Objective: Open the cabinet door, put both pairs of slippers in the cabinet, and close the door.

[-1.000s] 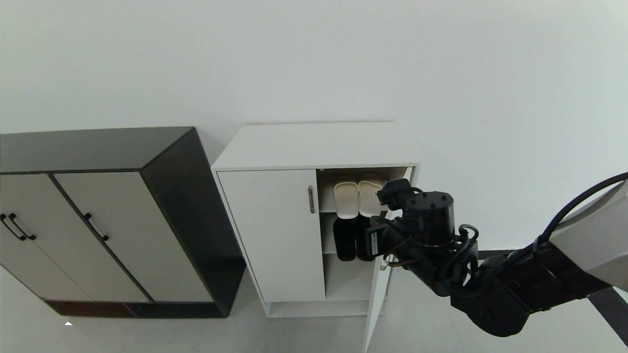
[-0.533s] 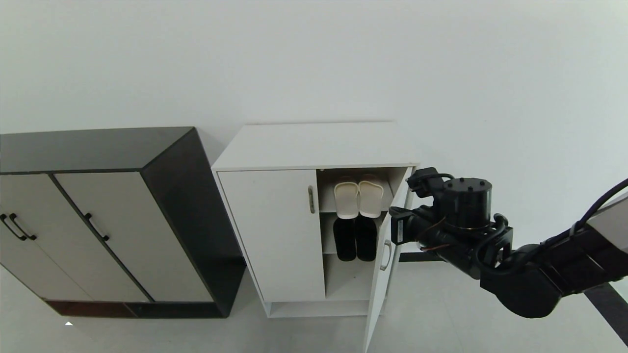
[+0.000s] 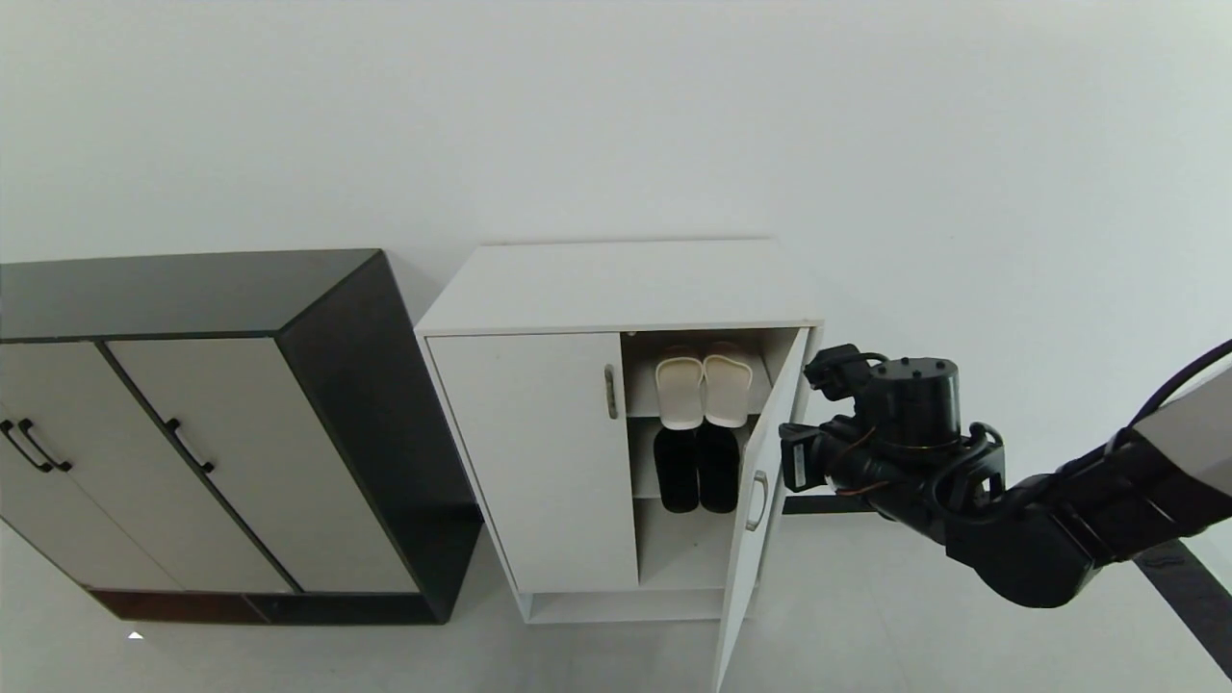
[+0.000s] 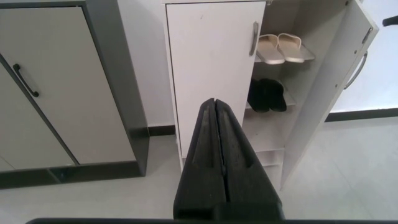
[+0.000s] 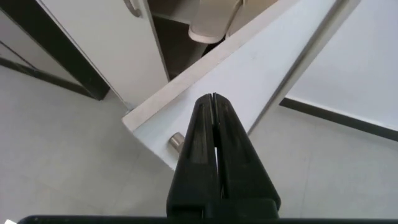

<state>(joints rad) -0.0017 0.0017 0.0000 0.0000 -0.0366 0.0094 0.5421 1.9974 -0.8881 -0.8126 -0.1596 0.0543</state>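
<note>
The slippers [image 3: 680, 393] were in; our right gripper [image 5: 213, 98], jaws together, sat by the open door [image 3: 762, 452]. We judged a slow push near its free edge best.

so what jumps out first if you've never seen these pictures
The white cabinet in the middle, with its right door swung open: white slippers sit on the top shelf and black slippers on the shelf just below. Next comes the right gripper, shut, close by that door's outer face. A dark cabinet with pale doors stands on the robot's left of the white one.
</note>
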